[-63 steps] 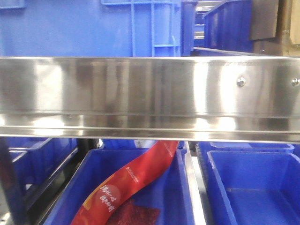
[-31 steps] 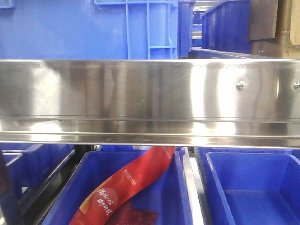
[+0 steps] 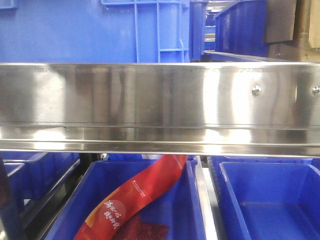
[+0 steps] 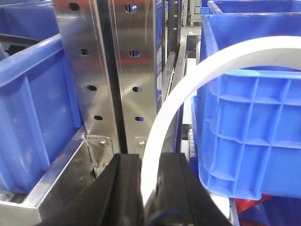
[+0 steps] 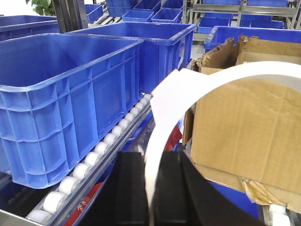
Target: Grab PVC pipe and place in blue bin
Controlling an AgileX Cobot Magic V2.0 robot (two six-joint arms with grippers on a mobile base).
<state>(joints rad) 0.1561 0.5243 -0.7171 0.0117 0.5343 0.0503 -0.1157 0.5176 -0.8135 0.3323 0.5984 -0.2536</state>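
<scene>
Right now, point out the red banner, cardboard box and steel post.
red banner (image 3: pixel 142 192): front view, middle.
cardboard box (image 5: pixel 244 132): right wrist view, front wall.
steel post (image 4: pixel 141 70): left wrist view, holed face.

1. The left gripper (image 4: pixel 149 165) sits at the bottom of its wrist view. Its two black fingers (image 4: pixel 126 181) are parallel and drawn close together.
2. A white band (image 4: pixel 188 84) rises from the narrow gap between them and arcs to the right.
3. The right gripper (image 5: pixel 153 162) looks the same: black fingers (image 5: pixel 131 181) nearly touching, with a white band (image 5: pixel 197 82) curving up from the gap.
</scene>
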